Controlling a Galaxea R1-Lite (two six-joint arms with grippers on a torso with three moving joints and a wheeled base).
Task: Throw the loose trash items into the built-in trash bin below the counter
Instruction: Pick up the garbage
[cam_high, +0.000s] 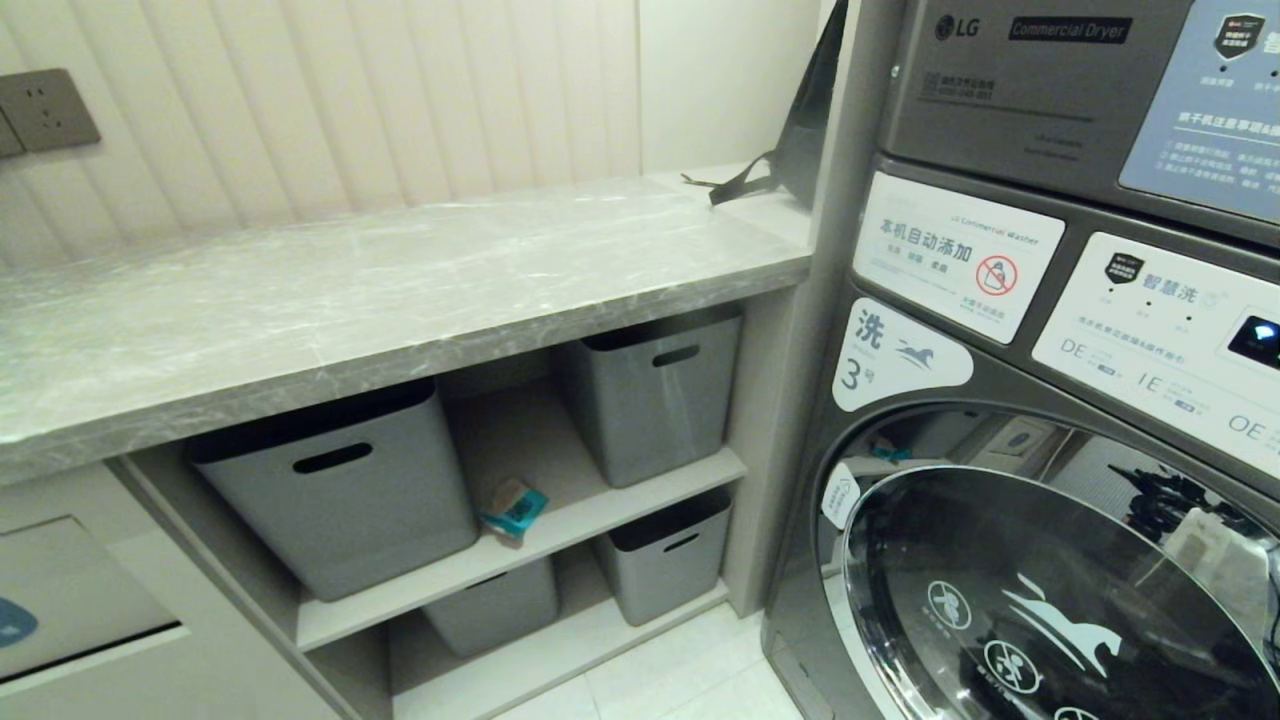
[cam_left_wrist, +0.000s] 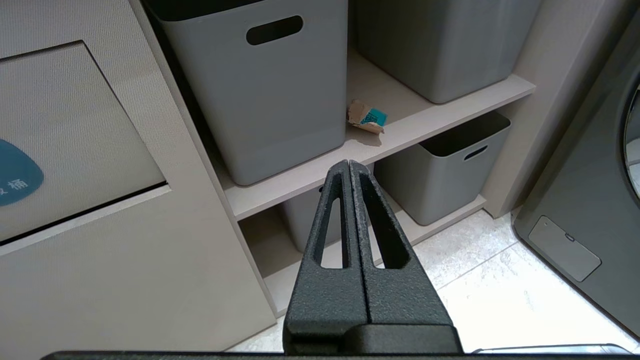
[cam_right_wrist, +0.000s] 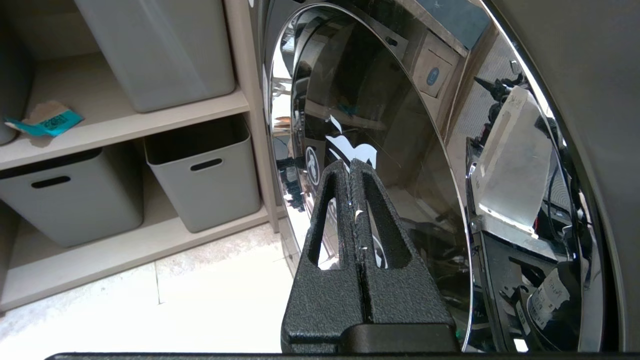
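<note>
Black textured fingers of the left gripper (cam_left_wrist: 349, 167) press flat together, holding nothing, in the left wrist view; the right gripper (cam_right_wrist: 351, 165) is likewise closed and empty in its own view. Neither gripper appears in the head view.

Just beyond the left gripper, the small teal paper scrap (cam_left_wrist: 369, 117) lies on the upper shelf (cam_left_wrist: 400, 132) between two grey plastic tubs (cam_left_wrist: 270, 85), near the shelf's front edge. All three views catch it. Two more tubs sit on the lower shelf, above the pale tiled floor (cam_left_wrist: 500, 295).

Only the left wrist view shows the built-in trash bin (cam_left_wrist: 75, 130) broadly: a beige flap with part of a blue sticker, set in the cabinet front beside the shelves. The head view clips it at its lower left corner.

Only the right wrist view faces the washing machine's chrome-rimmed door (cam_right_wrist: 400, 175) closely.

Only the head view shows the grey veined counter (cam_high: 350, 290) above the shelves, with a black strapped bag (cam_high: 800, 140) at its far end against the machine, and a wall socket (cam_high: 45, 108) behind.
</note>
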